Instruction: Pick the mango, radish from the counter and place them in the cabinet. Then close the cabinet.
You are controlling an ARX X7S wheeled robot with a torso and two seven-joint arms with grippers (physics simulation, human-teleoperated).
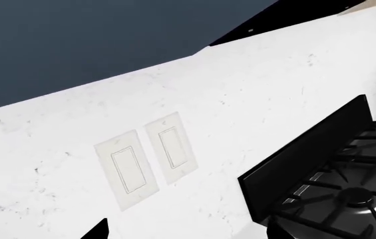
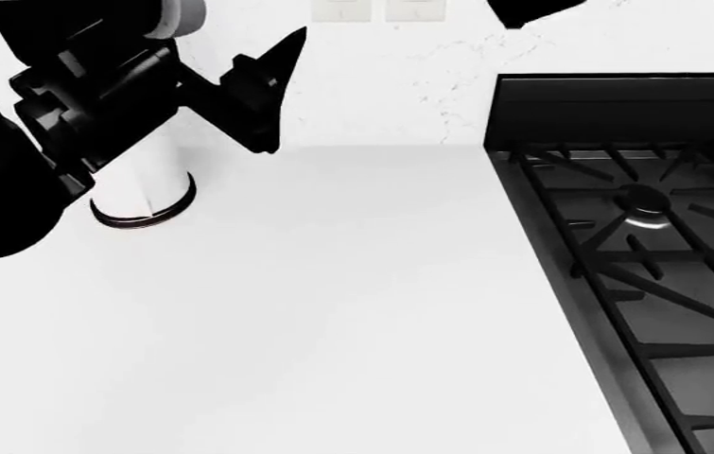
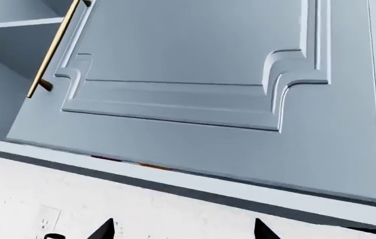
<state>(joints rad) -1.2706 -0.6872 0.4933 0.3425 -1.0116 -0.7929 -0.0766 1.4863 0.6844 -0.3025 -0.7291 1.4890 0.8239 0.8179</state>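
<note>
Neither the mango nor the radish shows plainly in any view. In the right wrist view a thin orange-red sliver [image 3: 141,165] peeks out at the lower edge of the blue-grey cabinet door [image 3: 201,74]; what it is I cannot tell. Bare shelves [image 3: 5,30] show beside the door's brass handle [image 3: 52,50]. My right gripper [image 3: 184,231] is open below the door, nothing between its tips. The left gripper [image 2: 284,90] hangs open and empty over the back of the white counter [image 2: 331,312]. In its own view the left gripper [image 1: 184,234] faces the wall.
A black gas stove [image 2: 659,265] takes up the counter's right side. A white cylinder with a black base ring [image 2: 142,194] stands at the back left, partly behind my left arm. Two switch plates [image 1: 148,162] are set in the white wall under the dark cabinet [image 1: 74,45].
</note>
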